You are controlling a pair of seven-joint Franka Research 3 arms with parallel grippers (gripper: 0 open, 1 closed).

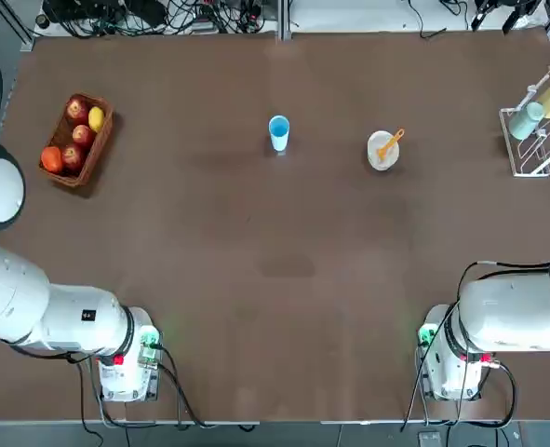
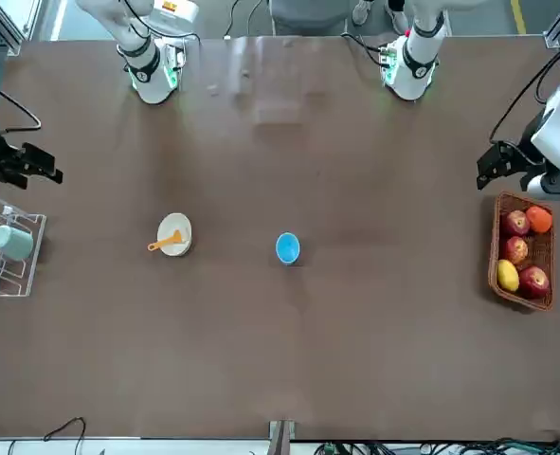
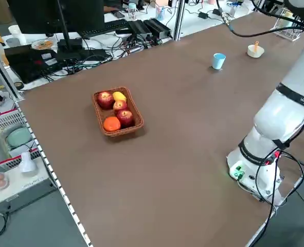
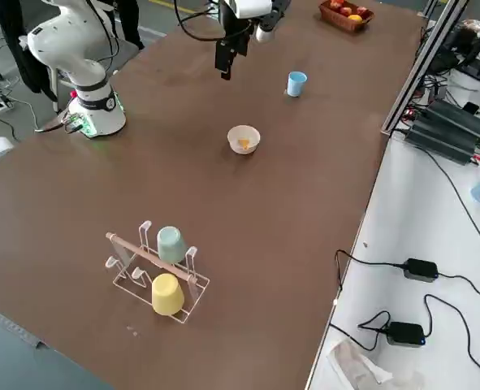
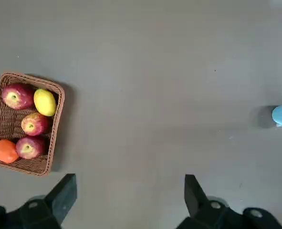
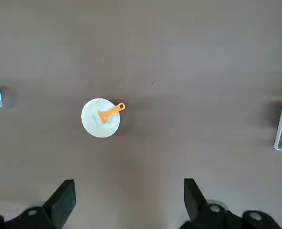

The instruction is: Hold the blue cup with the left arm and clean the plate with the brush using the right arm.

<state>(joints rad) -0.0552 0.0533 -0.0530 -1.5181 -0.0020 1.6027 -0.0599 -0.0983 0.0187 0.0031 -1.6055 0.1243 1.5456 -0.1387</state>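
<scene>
Smooth brown tabletop (image 1: 256,223), round cream plate (image 1: 377,160) beneath orange brush (image 1: 393,142), both grippers (image 5: 131,200) (image 6: 131,202) spread wide, empty.

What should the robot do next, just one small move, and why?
Probably ease the left claw over toward the blue cup: the claw is open and empty near the fruit basket, while the cup stands ungripped on the table, and the task wants it held.

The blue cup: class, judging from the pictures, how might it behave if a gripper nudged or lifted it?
The blue cup looks taller than wide, so a push high up might tip it. Its smooth, round wall suggests it could roll once down. It appears to be thin plastic, so probably light.
</scene>
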